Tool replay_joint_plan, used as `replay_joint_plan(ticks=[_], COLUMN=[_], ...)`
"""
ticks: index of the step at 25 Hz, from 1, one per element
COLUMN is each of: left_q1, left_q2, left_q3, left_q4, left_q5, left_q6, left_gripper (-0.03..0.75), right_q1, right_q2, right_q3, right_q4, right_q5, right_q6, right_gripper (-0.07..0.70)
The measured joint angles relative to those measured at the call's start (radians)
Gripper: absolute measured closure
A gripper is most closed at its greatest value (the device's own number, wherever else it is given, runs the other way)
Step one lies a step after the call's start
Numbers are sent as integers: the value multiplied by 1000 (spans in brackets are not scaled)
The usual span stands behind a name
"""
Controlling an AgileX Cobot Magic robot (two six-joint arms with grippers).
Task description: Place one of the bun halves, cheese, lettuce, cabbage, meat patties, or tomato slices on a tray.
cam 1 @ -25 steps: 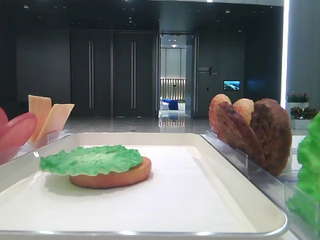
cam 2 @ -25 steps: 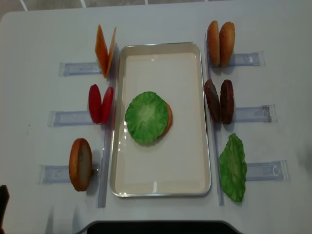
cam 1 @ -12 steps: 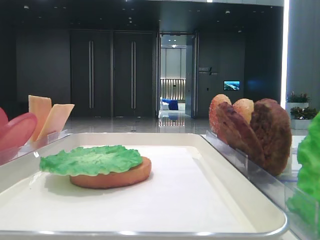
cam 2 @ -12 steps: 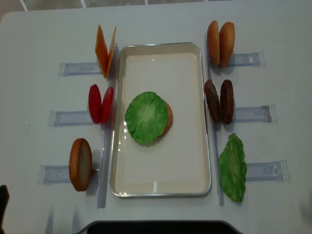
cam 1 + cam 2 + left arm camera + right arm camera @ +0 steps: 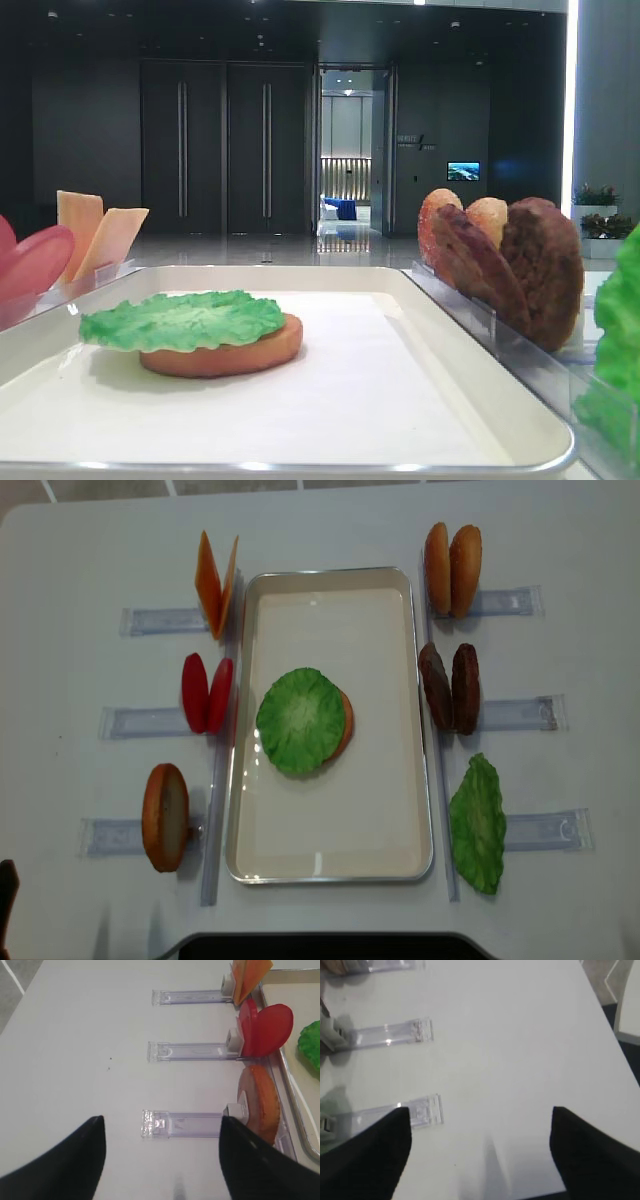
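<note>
Left gripper [image 5: 162, 1160]: two dark fingers [image 5: 60, 1160] show far apart in the left wrist view, nothing between them, hovering over bare white table [image 5: 75, 1060] just short of the nearest clear acrylic holder [image 5: 182, 1124]; jaws read as parted, not clamped on anything; only a dark sliver of this arm shows at the lower left corner of the top-down view. Right gripper [image 5: 480, 1152]: fingers [image 5: 367, 1155] spread wide, empty, over bare table beside two more clear holders [image 5: 390, 1035]; released.

Tray [image 5: 330, 865] sits mid-table, long axis running away from the robot; one bun half [image 5: 343, 725] lies flat on its liner near the centre, a lettuce leaf [image 5: 298, 720] laid on top and overhanging it toward the left; bun edge peeks out on the right.

Left of the tray, standing on edge in holders: cheese slices [image 5: 215, 583] at the far end, leaning in a V; tomato slices [image 5: 206, 693] in the middle; a single bun half [image 5: 165, 816] nearest.

Right of the tray: two bun halves [image 5: 451, 569] far; two meat patties [image 5: 449, 687] middle; a second lettuce leaf [image 5: 477, 823] nearest, leaning against the holder rail just beside the tray rim.

Low front view: bun and lettuce stack [image 5: 205, 335] flat on tray liner; patties [image 5: 525, 265] upright at right; dark hall with doors behind.
</note>
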Motion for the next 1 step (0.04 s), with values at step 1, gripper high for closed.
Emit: replay_joint_plan(ticks=[1], left_q1=[0], left_q2=[0], left_q3=[0], left_q4=[0], left_q5=[0], left_q6=[0], left_gripper=[181], right_q1=[0], right_q2=[-37], right_q3=[0], right_q4=[0], right_q5=[0], right_q6=[0], right_gripper=[91])
